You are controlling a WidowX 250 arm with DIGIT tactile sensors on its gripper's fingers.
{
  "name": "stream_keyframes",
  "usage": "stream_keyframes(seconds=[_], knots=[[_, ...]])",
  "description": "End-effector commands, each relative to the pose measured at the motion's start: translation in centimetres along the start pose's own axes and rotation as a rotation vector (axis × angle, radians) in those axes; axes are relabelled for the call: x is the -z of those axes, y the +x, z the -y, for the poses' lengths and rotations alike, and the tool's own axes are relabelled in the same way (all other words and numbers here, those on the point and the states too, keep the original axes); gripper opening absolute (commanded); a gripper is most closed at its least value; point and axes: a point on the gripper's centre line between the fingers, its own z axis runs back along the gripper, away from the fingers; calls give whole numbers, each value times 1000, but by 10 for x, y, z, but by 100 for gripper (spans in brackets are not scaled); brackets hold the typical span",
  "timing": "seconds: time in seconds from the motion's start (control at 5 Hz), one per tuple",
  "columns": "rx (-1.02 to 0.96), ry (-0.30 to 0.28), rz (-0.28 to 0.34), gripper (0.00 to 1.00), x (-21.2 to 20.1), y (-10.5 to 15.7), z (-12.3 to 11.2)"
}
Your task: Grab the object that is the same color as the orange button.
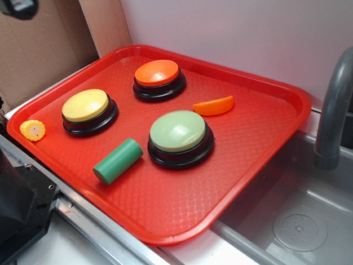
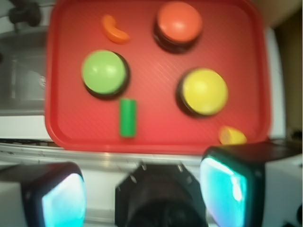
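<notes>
The small orange wedge (image 1: 213, 106) lies on the red tray (image 1: 259, 149), right of the orange button (image 1: 159, 78) and behind the pale green button (image 1: 180, 136). In the wrist view the wedge (image 2: 114, 30) is at the top left and the orange button (image 2: 179, 24) at the top centre. My gripper (image 2: 142, 189) is open and empty, high above the tray's near edge, far from the wedge. Its teal fingertips (image 2: 222, 189) frame the bottom of the wrist view. The gripper shows only partly in the exterior view, cut off at the top left corner.
A yellow button (image 1: 88, 111), a green cylinder (image 1: 117, 160) and a yellow corn piece (image 1: 33, 130) also lie on the tray. A steel sink (image 1: 298, 221) with a grey faucet (image 1: 333, 110) is at the right. Cardboard (image 1: 38, 49) stands at the back left.
</notes>
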Motion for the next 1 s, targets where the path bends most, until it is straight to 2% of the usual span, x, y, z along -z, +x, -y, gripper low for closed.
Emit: stream_keyframes(seconds=[0.0,0.4,0.6,0.8], knots=[[128,-4,69,100,35,74,6],[238,-24,159,100,88,135,27],[282,-22,148,100,130,156,44],[284,-20,138,100,154,164,49]])
